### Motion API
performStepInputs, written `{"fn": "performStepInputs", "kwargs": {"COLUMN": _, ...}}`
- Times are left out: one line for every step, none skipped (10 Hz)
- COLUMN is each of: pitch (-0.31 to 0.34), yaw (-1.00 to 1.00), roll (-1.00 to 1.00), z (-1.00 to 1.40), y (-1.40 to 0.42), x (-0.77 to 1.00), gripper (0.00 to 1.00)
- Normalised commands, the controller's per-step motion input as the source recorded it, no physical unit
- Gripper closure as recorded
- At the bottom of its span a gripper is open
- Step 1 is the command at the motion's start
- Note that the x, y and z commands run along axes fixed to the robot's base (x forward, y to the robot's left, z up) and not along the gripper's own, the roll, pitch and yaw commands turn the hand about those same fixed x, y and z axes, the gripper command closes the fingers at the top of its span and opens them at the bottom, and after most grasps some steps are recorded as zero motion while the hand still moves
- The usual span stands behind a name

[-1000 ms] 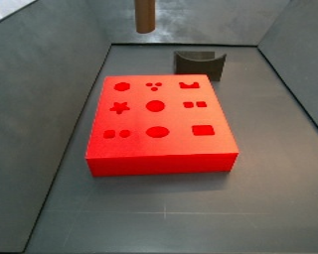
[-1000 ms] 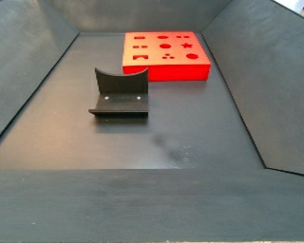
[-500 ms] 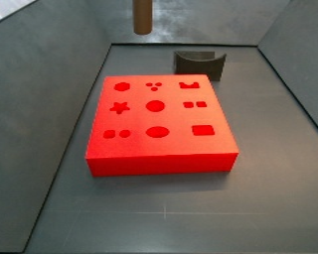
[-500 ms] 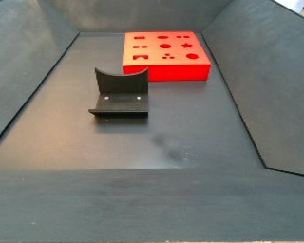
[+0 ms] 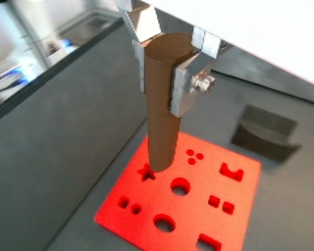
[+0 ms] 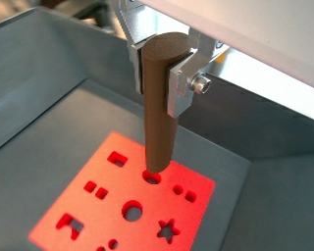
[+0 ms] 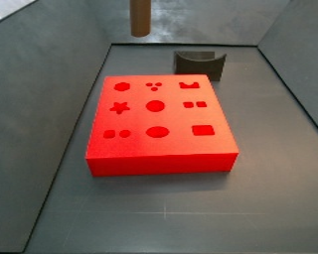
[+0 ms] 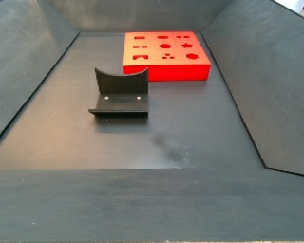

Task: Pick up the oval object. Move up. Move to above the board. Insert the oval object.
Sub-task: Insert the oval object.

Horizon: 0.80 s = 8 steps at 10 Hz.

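My gripper (image 5: 165, 61) is shut on the oval object (image 5: 163, 108), a tall dark-brown peg that hangs upright between the silver fingers; it also shows in a wrist view (image 6: 157, 103). High above the floor, its lower end shows at the top of a side view (image 7: 140, 17); the gripper itself is out of both side views. The red board (image 7: 159, 124) with shaped holes lies flat below, seen also in a side view (image 8: 166, 55) and in both wrist views (image 5: 186, 191) (image 6: 127, 191).
A dark L-shaped fixture (image 8: 121, 94) stands on the floor away from the board, also seen behind the board in a side view (image 7: 202, 63) and in a wrist view (image 5: 269, 133). Grey sloping walls (image 7: 43, 89) enclose the floor.
The peg's visible end has moved slightly left in the side view. The board and fixture have not moved.
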Motion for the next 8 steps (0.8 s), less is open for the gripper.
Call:
{"fn": "performStepInputs", "kwargs": {"pitch": 0.000, "yaw": -1.00, "roll": 0.00, "z": -0.02, "y": 0.00, "x": 0.00, "gripper": 1.00}}
{"fn": "performStepInputs", "kwargs": {"pitch": 0.000, "yaw": -1.00, "roll": 0.00, "z": -0.03, "y": 0.00, "x": 0.00, "gripper": 1.00}}
{"fn": "performStepInputs", "kwargs": {"pitch": -0.007, "yaw": -1.00, "roll": 0.00, "z": -0.03, "y": 0.00, "x": 0.00, "gripper": 1.00}}
{"fn": "performStepInputs", "kwargs": {"pitch": -0.011, "yaw": -1.00, "roll": 0.00, "z": -0.05, "y": 0.00, "x": 0.00, "gripper": 1.00}}
{"fn": "performStepInputs", "kwargs": {"pitch": -0.030, "yaw": -1.00, "roll": 0.00, "z": -0.18, "y": 0.00, "x": 0.00, "gripper": 1.00}}
{"fn": "performStepInputs", "kwargs": {"pitch": -0.069, "yaw": -0.48, "roll": 0.00, "z": -0.32, "y": -0.11, "x": 0.60, "gripper": 1.00}}
{"fn": "performStepInputs", "kwargs": {"pitch": -0.077, "yaw": -0.43, "roll": -0.01, "z": -0.49, "y": -0.15, "x": 0.62, "gripper": 1.00}}
{"fn": "performStepInputs", "kwargs": {"pitch": -0.084, "yaw": -0.44, "roll": -0.02, "z": -0.65, "y": -0.20, "x": 0.58, "gripper": 1.00}}
